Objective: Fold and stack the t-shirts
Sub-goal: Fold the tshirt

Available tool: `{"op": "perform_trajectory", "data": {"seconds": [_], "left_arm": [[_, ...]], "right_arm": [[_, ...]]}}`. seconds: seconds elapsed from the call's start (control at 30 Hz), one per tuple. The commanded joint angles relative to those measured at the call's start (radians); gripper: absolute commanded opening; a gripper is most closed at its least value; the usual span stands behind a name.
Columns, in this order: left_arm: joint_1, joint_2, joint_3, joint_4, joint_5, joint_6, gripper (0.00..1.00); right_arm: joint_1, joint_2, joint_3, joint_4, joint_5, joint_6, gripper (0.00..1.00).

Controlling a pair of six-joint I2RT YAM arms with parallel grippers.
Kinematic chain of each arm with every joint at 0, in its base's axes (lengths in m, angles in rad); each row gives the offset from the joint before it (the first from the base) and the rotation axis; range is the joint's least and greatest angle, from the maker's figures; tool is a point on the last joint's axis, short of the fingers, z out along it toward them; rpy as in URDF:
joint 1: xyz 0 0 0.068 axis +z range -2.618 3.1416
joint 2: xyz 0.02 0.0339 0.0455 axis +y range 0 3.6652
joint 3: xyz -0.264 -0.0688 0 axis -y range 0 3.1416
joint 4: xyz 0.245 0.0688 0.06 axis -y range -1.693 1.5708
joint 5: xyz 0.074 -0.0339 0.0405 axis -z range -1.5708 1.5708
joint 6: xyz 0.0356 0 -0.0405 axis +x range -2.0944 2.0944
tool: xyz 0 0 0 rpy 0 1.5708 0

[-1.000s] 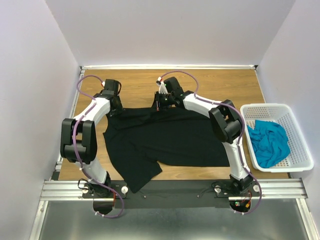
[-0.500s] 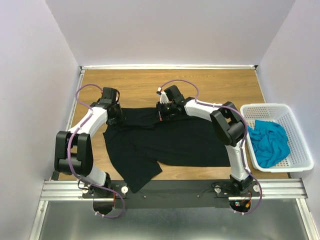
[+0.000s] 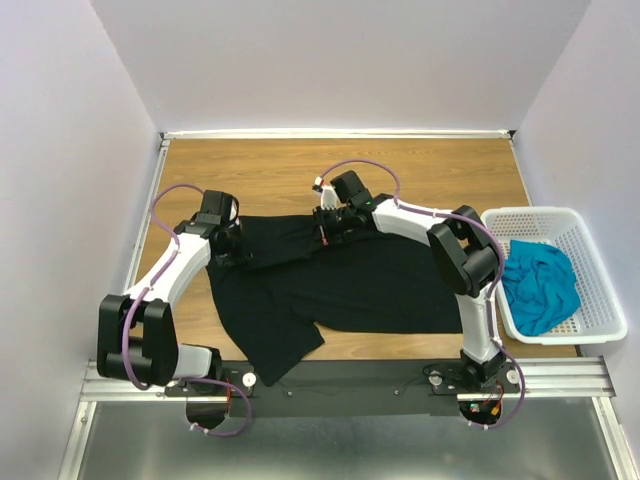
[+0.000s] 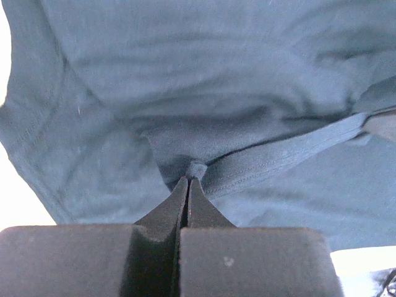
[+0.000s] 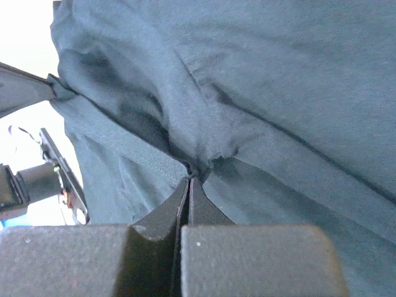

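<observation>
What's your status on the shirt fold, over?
Left gripper shut on black t-shirt. Right gripper shut on it too. Teal t-shirt in basket. Nothing blocking.

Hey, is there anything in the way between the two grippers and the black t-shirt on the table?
Nothing visible. The left gripper and the right gripper are each shut on a pinch of the black t-shirt, with no gap to block. The teal t-shirt lies off to the right in the white basket, clear of both.

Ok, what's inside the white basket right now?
A crumpled teal-blue t-shirt fills much of the white lattice basket. Anything beneath it is covered, so I cannot tell whether more lies under it.
</observation>
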Motion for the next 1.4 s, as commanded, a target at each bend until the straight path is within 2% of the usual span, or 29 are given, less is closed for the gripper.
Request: {"op": "perform_trajectory", "data": {"seconds": [0.0, 0.23, 0.37, 0.4, 0.43, 0.47, 0.63, 0.8, 0.93, 1.03, 1.17, 1.37], "left_arm": [[-0.004, -0.043, -0.053, -0.048, 0.033, -0.01, 0.02], [-0.009, -0.072, -0.117, -0.025, 0.089, -0.027, 0.03], [-0.012, -0.075, -0.132, -0.03, 0.093, -0.027, 0.09], [-0.015, -0.084, -0.135, -0.033, 0.096, -0.03, 0.15], [-0.016, -0.089, -0.137, -0.033, 0.099, -0.031, 0.18], [-0.018, -0.096, -0.143, -0.035, 0.101, -0.033, 0.27], [-0.019, -0.15, -0.143, -0.079, 0.132, -0.025, 0.58], [-0.019, -0.216, -0.097, -0.124, 0.123, 0.005, 0.7], [-0.019, -0.166, -0.034, -0.061, 0.073, -0.018, 0.67], [-0.016, -0.075, 0.029, 0.028, 0.0, -0.056, 0.62], [0.04, 0.076, 0.116, 0.135, -0.111, -0.096, 0.6], [0.09, 0.316, 0.208, 0.238, -0.115, -0.114, 0.57]], "right_arm": [[0.022, -0.038, -0.032, -0.054, -0.062, -0.038, 0.06], [0.034, -0.041, -0.058, -0.083, -0.06, -0.069, 0.07], [0.034, -0.036, -0.062, -0.094, -0.052, -0.075, 0.18], [0.036, -0.038, -0.062, -0.097, -0.051, -0.079, 0.3], [0.034, -0.041, -0.062, -0.1, -0.049, -0.084, 0.36], [0.036, -0.051, -0.063, -0.106, -0.045, -0.09, 0.42], [0.034, -0.099, -0.062, -0.165, 0.001, -0.145, 0.5], [0.033, -0.191, -0.066, -0.258, 0.177, -0.216, 0.53], [0.014, -0.2, -0.031, -0.266, 0.228, -0.214, 0.53], [-0.025, -0.197, -0.003, -0.269, 0.348, -0.162, 0.52], [-0.169, -0.208, -0.022, -0.266, 0.437, -0.081, 0.52], [-0.326, -0.237, -0.058, -0.266, 0.529, -0.082, 0.53]]}}
